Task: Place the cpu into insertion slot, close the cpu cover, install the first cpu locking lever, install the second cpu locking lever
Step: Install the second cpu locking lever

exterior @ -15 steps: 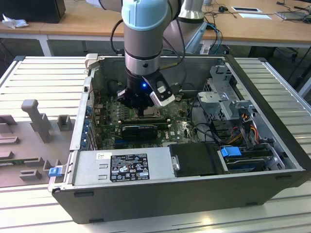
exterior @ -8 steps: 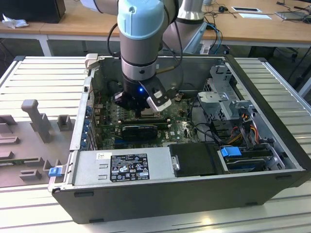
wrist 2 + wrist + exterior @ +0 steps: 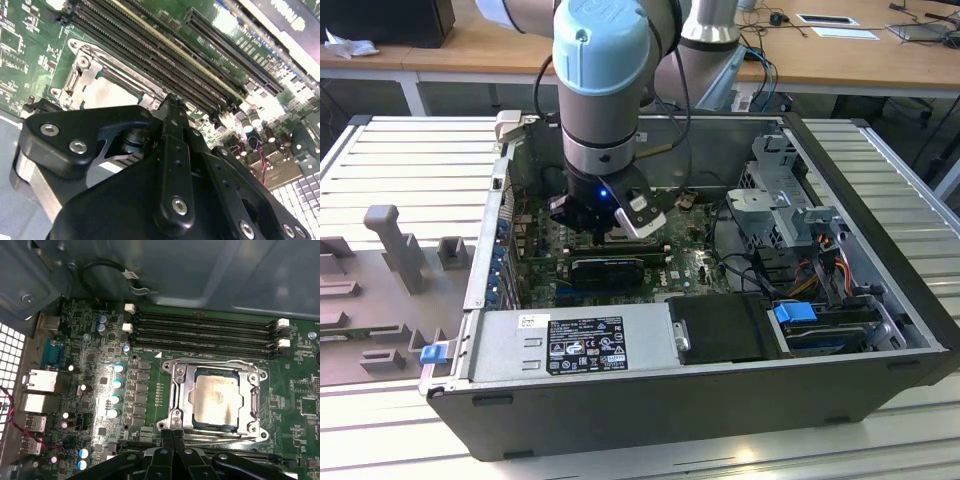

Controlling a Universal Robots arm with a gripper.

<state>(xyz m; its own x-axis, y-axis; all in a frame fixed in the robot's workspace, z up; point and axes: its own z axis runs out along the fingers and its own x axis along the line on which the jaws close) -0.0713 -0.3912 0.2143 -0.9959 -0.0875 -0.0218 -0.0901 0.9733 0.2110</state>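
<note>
Fingers (image 3: 172, 440) are pressed together, tips touching and nothing between them, poised right at the socket's near edge in both wrist views. Gripper (image 3: 610, 228) sits low inside the case (image 3: 880, 330), above the board (image 3: 90, 390), with the long black card (image 3: 608, 268) just beside it in the exterior view. Cpu (image 3: 215, 399) is already down in the slot (image 3: 197, 374), pale metal face showing through the window of the cover (image 3: 216, 365), which lies flat over the chip. So the chip is placed and the cover looks closed; I'd say we're in the lever stage. A thin lever (image 3: 220, 439) runs along the socket edge nearest the fingertips, and whether it is hooked under its catch I cannot tell. The 4 memory slots (image 3: 205, 327) sit just beyond the socket's far edge. Now the risk: those closed tips are close to the cover frame, so a push slightly off the lever could skid onto the frame or the board parts beside the socket. A lever released short of its catch could spring back up and leave the cover unclamped.
</note>
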